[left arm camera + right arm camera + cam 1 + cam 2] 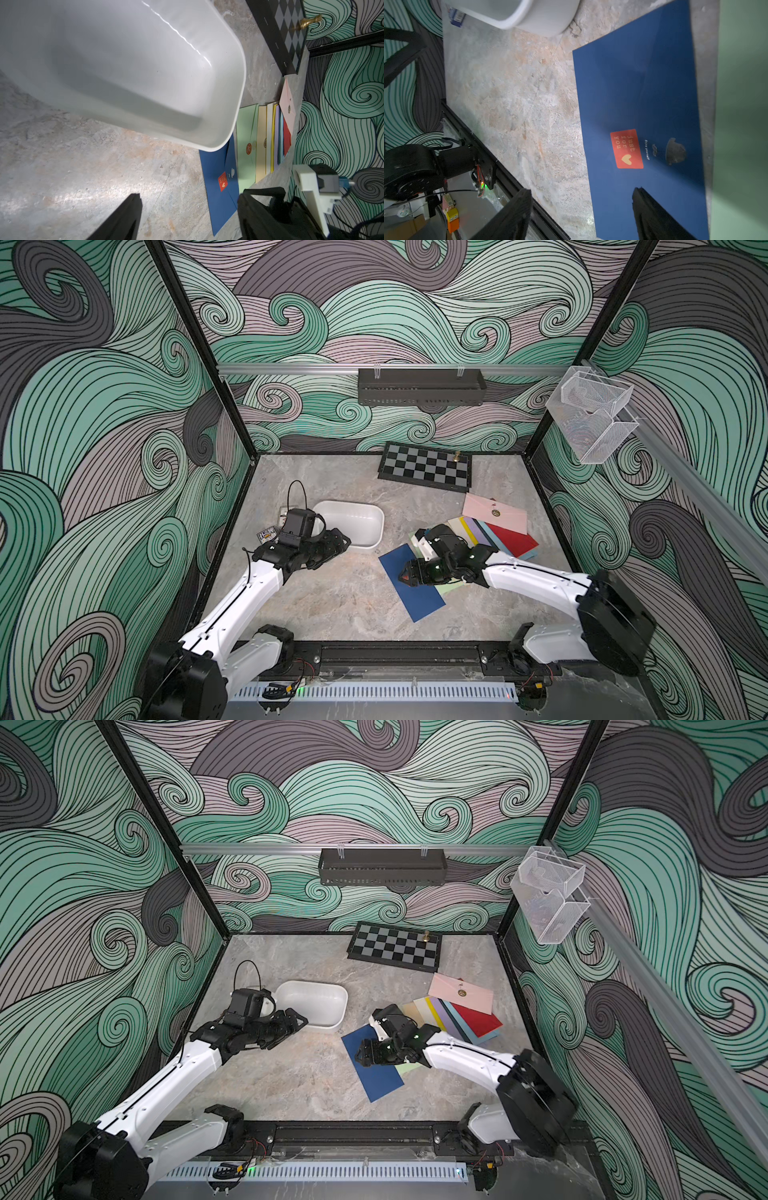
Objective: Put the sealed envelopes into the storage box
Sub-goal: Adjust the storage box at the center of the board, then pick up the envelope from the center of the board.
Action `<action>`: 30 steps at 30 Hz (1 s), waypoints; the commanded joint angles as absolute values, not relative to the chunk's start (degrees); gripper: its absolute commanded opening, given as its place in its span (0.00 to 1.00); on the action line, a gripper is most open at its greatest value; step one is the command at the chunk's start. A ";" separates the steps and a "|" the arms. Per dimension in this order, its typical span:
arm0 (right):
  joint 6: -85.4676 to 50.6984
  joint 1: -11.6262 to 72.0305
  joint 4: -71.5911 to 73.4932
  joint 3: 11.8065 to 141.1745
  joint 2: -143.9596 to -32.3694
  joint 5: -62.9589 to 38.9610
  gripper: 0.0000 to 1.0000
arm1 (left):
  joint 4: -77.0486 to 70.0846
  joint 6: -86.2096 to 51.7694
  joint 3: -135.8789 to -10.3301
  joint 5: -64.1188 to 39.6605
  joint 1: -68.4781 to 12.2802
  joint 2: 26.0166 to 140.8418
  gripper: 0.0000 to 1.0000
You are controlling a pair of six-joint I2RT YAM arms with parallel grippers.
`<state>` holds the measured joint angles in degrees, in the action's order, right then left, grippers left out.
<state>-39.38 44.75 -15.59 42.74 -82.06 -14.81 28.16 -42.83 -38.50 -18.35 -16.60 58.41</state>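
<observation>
Item: my right gripper (581,191), jaws apart astride navy envelope (643,93) edge; flat paper may slide, not lift. Left gripper (189,194): apart, empty.

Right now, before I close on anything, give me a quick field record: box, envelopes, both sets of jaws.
storage box: empty, on the table
navy envelope: flat on the table, apart from the box, sticker side up
other envelopes: fanned stack beside it, pink one on top at the far end
left gripper: jaws open, empty, at the box's near corner
right gripper: jaws open, straddling the navy envelope's edge, nothing gripped
</observation>
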 commanded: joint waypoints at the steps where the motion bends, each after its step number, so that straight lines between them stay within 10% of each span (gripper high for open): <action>1: -41.56 45.44 -11.78 45.46 -86.66 -13.09 0.77 | 31.54 -42.50 -35.25 -18.71 -16.79 56.06 0.76; 16: -30.44 57.56 -23.86 50.86 -93.13 -21.61 0.74 | 30.59 -41.43 -32.41 -27.55 -16.95 52.68 0.76; 30: -33.57 47.02 -20.96 54.26 -95.10 -11.07 0.72 | 31.33 -43.86 -29.72 -23.73 -17.97 50.54 0.76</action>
<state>-32.38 47.53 -21.69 53.30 -92.38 -14.13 30.04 -43.35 -30.15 -25.52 -17.74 50.78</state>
